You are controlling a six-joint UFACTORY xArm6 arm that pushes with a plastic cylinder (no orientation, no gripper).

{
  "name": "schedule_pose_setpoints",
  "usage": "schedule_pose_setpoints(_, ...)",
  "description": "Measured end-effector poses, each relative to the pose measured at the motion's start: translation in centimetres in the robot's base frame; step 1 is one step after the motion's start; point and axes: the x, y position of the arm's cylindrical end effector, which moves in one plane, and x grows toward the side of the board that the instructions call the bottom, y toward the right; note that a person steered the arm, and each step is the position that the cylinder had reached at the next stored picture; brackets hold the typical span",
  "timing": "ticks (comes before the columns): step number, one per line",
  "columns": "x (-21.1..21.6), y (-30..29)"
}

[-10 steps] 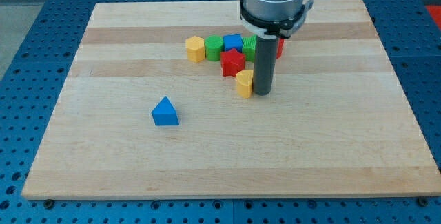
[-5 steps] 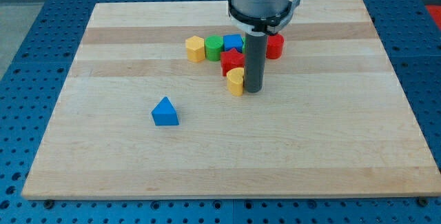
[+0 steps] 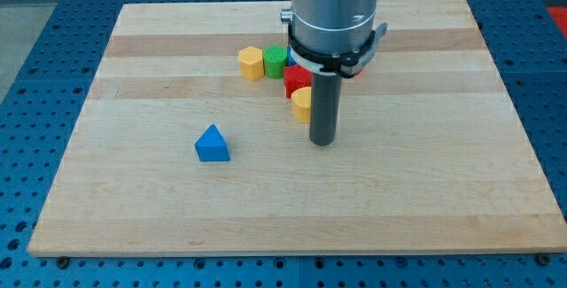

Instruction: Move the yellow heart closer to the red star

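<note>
Resting on the wooden board (image 3: 177,208), my tip (image 3: 322,143) is the lower end of a straight dark cylindrical rod; it carries nothing and touches no block.

Item 1: yellow heart (image 3: 302,105), smooth matte block, partly hidden by the rod. It lies at about 11 o'clock from my tip, just beside the rod's shaft but above the tip's level in the view.

Item 2: red star (image 3: 298,79), glossy, at 12 o'clock from the yellow heart and touching it or nearly so; its right side is covered by the arm.

Item 3: green block (image 3: 276,60), rounded, at 11 o'clock from the red star.

Item 4: yellow block (image 3: 252,62), faceted like a hexagon, touching the green block at its 9 o'clock.

Item 5: blue triangle (image 3: 212,144), alone, well apart at 9 o'clock from my tip.

Item 6: red block (image 3: 358,65), a sliver only, at 1 o'clock behind the grey metal arm housing (image 3: 335,9).

Board: pale banded planks, set on a blue perforated table (image 3: 35,75). No legible writing or brand.
</note>
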Motion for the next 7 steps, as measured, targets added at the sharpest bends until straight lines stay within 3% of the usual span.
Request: schedule_pose_setpoints(7,-2.0,-1.3)
